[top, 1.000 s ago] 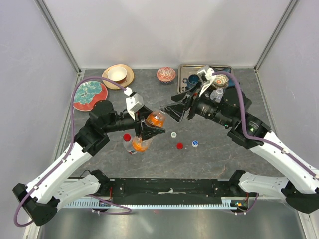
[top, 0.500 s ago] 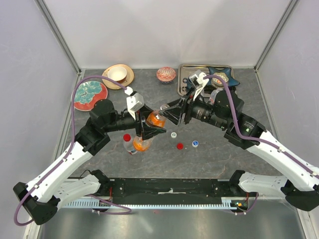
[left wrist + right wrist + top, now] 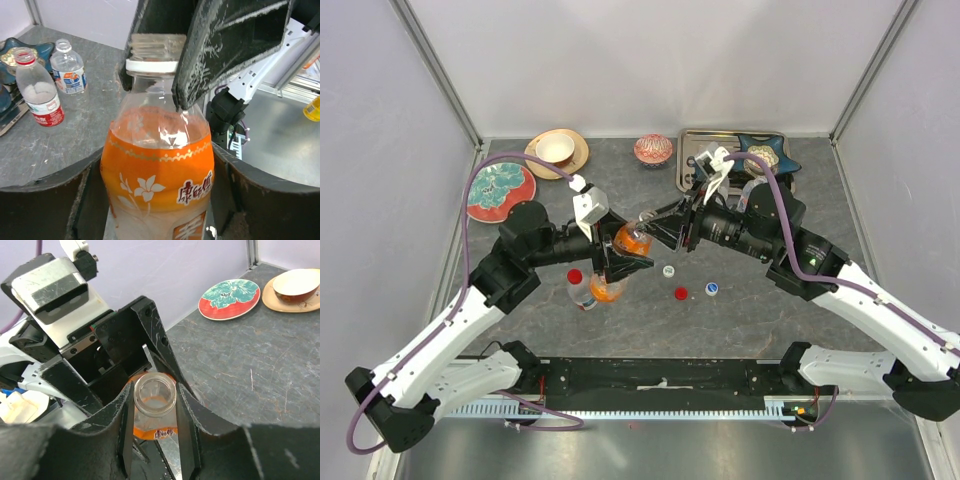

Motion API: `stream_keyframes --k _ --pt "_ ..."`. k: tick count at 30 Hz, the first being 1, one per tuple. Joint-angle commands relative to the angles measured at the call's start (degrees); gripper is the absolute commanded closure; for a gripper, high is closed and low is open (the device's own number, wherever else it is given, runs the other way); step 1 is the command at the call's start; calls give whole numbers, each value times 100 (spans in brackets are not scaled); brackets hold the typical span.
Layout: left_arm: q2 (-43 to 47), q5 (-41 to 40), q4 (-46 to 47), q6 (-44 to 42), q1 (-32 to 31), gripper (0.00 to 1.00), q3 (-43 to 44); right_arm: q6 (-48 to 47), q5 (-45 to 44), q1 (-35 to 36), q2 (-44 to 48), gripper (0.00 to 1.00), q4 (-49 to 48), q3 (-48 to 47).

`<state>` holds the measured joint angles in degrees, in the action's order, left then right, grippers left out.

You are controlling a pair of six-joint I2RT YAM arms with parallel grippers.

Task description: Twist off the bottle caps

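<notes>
- Mid-table, lifted off the surface: orange bottle (image 3: 632, 240), tilted; mouth open, white ring under the thread
- Left gripper (image 3: 622, 262) clamped round its labelled body
- Right gripper (image 3: 155, 390) closed on the neck from the far right; one finger pressed on each side
- Near-left of it on the table (image 3: 520, 330): red-capped bottle (image 3: 577, 285)
- Near-right: three loose caps (image 3: 681, 293)

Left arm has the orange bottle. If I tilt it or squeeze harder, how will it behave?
It would probably not spill: the bottle has its mouth uncapped but looks empty. The clear plastic wall looks thin, so a harder squeeze from the left gripper would likely buckle it. Being empty, it is likely light for its size.
</notes>
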<state>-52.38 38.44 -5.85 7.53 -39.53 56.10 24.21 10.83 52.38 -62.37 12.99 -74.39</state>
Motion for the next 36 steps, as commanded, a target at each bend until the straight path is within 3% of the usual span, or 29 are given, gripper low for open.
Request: stream_keyframes --k 1,2,3,8,11,13,19,25,36 --pt "280 -660 -47 73 -11 22 156 -223 -423 27 41 100 176 -119" --pt "333 -1062 -161 47 -20 3 173 -276 -763 27 41 100 238 -154" --pt "395 -1301 -293 -31 -11 1 208 -381 -975 27 49 100 300 -190" --pt "1210 -3713 -1058 -164 -11 1 297 -820 -2654 27 -99 100 423 -260" --pt "1912 -4518 -1146 -155 -11 1 104 -1198 -3734 27 -354 100 -6 -59" --pt "2178 -4590 -1147 -164 -11 1 -36 -1434 -4663 18 -643 100 -636 247" --pt "2689 -4389 -1357 -138 -11 1 -301 -2078 -5670 -166 -2161 100 -1703 23" --pt "2750 -4090 -1446 -6 -11 1 -433 -1894 -5680 -623 -3262 100 -2107 -366" --pt "2891 -3958 -1402 38 -11 1 -705 -1542 -5495 -984 -3914 100 -2495 -295"
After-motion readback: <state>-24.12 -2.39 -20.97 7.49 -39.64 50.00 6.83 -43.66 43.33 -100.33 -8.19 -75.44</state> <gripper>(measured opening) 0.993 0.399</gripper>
